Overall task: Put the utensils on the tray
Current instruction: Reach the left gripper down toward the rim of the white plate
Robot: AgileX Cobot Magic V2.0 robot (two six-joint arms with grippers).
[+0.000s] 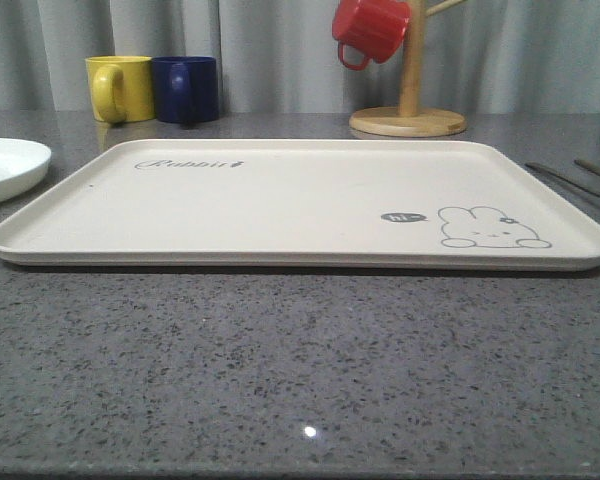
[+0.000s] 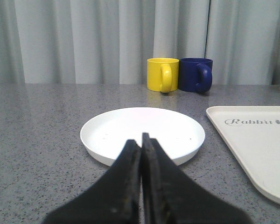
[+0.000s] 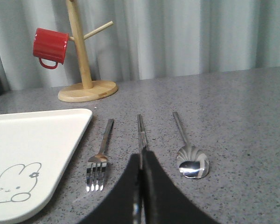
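Observation:
The cream tray (image 1: 280,200) with its rabbit drawing lies flat in the middle of the table with nothing on it. To its right, on the grey tabletop, three utensils lie side by side: a fork (image 3: 101,154) nearest the tray's corner (image 3: 32,135), a knife and a spoon (image 3: 189,156). Their handles show as thin lines (image 1: 570,180) at the front view's right edge. My right gripper (image 3: 142,154) is shut, hovering in line with the knife, whose near end is hidden by its fingers. My left gripper (image 2: 141,139) is shut and holds nothing.
A round white plate (image 2: 142,130) sits left of the tray, just ahead of my left gripper. A yellow mug (image 1: 120,88) and a blue mug (image 1: 185,88) stand at the back left. A red mug (image 1: 370,28) hangs on a wooden mug tree (image 1: 408,110) at the back right.

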